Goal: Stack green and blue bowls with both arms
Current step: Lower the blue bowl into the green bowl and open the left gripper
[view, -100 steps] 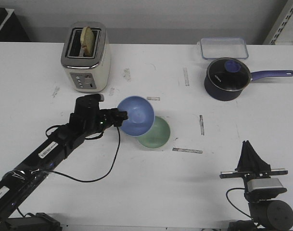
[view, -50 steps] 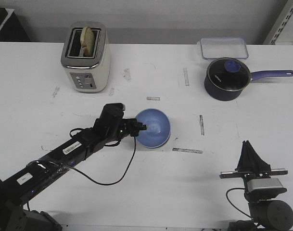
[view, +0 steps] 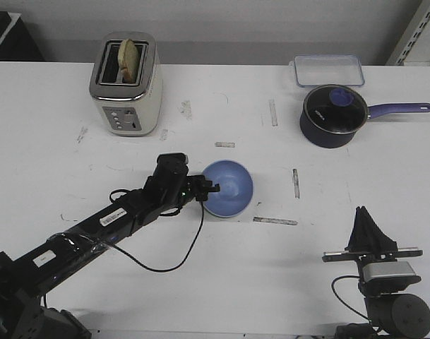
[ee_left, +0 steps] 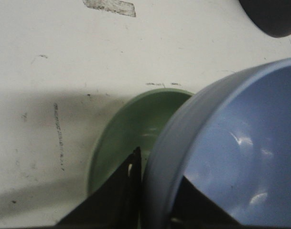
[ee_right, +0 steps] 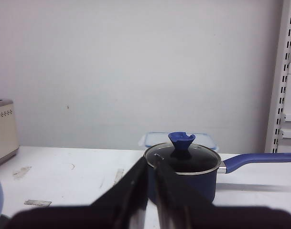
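Observation:
The periwinkle blue bowl (view: 229, 188) sits at the table's middle, right on top of the mint green bowl, which is hidden under it in the front view. In the left wrist view the green bowl (ee_left: 128, 133) shows beneath and beside the blue bowl (ee_left: 231, 157), which is slightly tilted. My left gripper (view: 209, 188) is shut on the blue bowl's near-left rim, one finger (ee_left: 119, 195) outside over the green bowl, the other inside. My right gripper (view: 365, 214) is shut and empty, pointing up near the front right edge, far from the bowls.
A cream toaster (view: 126, 85) with bread stands at the back left. A dark lidded saucepan (view: 332, 116) with a blue handle and a clear lidded container (view: 327, 70) are at the back right. Tape marks dot the table (view: 200, 282).
My left arm carried the blue bowl right and down from above the green bowl's left edge onto the green bowl, covering it. The right arm has not moved.

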Action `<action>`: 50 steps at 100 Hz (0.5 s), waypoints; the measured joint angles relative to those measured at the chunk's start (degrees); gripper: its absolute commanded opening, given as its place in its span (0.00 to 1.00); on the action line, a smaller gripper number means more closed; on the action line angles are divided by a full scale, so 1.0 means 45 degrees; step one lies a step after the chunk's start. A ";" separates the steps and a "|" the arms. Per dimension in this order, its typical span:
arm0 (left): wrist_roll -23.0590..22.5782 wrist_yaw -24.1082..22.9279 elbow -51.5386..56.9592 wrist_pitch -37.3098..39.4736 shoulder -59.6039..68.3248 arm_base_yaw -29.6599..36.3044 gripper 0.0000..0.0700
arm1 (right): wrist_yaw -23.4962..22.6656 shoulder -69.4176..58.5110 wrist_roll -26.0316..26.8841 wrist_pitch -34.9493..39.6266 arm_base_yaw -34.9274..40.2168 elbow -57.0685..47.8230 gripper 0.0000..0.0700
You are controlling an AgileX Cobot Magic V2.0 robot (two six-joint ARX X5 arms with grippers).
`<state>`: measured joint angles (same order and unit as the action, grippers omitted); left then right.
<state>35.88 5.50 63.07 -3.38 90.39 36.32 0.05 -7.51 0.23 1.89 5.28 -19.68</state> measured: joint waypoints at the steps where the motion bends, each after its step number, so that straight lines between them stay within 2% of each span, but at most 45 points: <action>1: -0.0015 0.0000 0.0000 -0.0005 0.0000 0.0024 0.10 | 0.0000 0.0000 0.0000 0.0000 0.0000 0.0000 0.02; 8: -0.0083 0.0019 0.0000 -0.0005 0.0000 0.0151 0.24 | 0.0000 0.0000 0.0000 0.0000 0.0000 0.0000 0.02; 13: -0.0087 0.0053 0.0000 -0.0005 0.0000 0.0165 0.30 | 0.0000 0.0000 0.0000 0.0000 0.0000 0.0000 0.02; 35: -0.0092 0.0005 0.0000 0.0034 0.0000 0.0155 0.32 | 0.0000 0.0000 0.0000 0.0000 0.0000 0.0000 0.02; 44: -0.0092 0.0000 0.0000 0.0034 0.0000 0.0151 0.42 | 0.0000 0.0000 0.0000 0.0000 0.0000 0.0000 0.02; 50: -0.0092 0.0000 0.0000 0.0029 0.0000 0.0155 0.44 | 0.0000 0.0000 0.0000 0.0000 0.0000 0.0000 0.02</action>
<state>35.46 5.50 63.07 -3.25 90.39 37.01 0.05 -7.51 0.23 1.89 5.28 -19.68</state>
